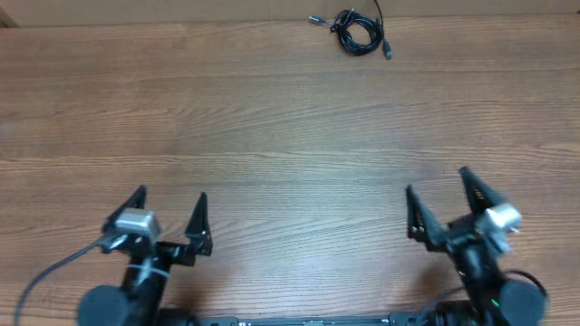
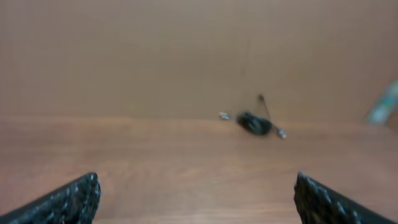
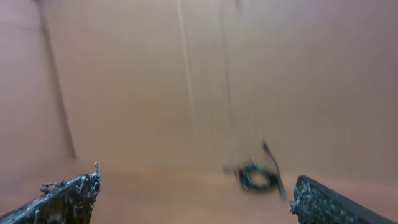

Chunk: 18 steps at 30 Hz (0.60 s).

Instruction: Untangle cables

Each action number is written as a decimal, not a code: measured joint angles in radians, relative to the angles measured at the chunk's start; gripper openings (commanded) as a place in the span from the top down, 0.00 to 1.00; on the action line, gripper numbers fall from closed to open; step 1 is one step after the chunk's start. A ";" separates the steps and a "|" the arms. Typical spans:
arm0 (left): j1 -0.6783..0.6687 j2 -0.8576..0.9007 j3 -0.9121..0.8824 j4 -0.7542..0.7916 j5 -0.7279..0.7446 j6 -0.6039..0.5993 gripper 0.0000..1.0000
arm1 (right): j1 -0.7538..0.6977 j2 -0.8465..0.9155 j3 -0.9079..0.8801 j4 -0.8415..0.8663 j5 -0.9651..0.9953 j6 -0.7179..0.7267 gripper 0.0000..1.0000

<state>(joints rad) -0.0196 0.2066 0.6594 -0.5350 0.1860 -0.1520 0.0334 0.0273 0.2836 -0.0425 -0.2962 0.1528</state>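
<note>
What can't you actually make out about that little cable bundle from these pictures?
- Overhead: the cables are too small to count or to trace where they cross, and one strand runs off the top edge.
- Left wrist and right wrist: blur hides the separate strands, though a loop shows in the right view and cable ends show in both.

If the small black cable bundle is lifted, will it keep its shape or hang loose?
The cables are thin and loosely coiled, so they would probably droop and partly uncoil. They look light; a push would likely slide the whole bundle over the smooth table. The free plug ends may trail.
</note>
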 measured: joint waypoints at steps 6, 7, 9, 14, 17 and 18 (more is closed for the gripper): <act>0.000 0.381 0.589 -0.365 0.127 0.014 0.00 | 0.000 0.108 0.379 -0.106 -0.015 0.005 0.00; 0.000 0.455 0.697 -0.462 0.152 0.026 0.00 | 0.000 0.134 0.431 -0.140 -0.015 0.002 0.00; 0.000 0.593 0.891 -0.603 0.196 0.045 0.00 | 0.000 0.196 0.539 -0.222 -0.018 0.000 0.00; 0.000 0.908 1.288 -0.892 0.293 0.066 0.01 | 0.000 0.400 0.808 -0.517 -0.018 -0.027 0.00; 0.000 1.034 1.396 -0.966 0.361 0.076 0.01 | 0.000 0.548 0.961 -0.712 -0.019 -0.040 0.00; 0.000 1.055 1.403 -0.980 0.380 0.077 0.20 | 0.000 0.599 1.007 -0.772 -0.020 -0.042 0.00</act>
<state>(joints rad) -0.0196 1.2617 2.0621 -1.5154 0.5659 -0.0746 0.0334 0.6262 1.2907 -0.8143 -0.3164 0.1104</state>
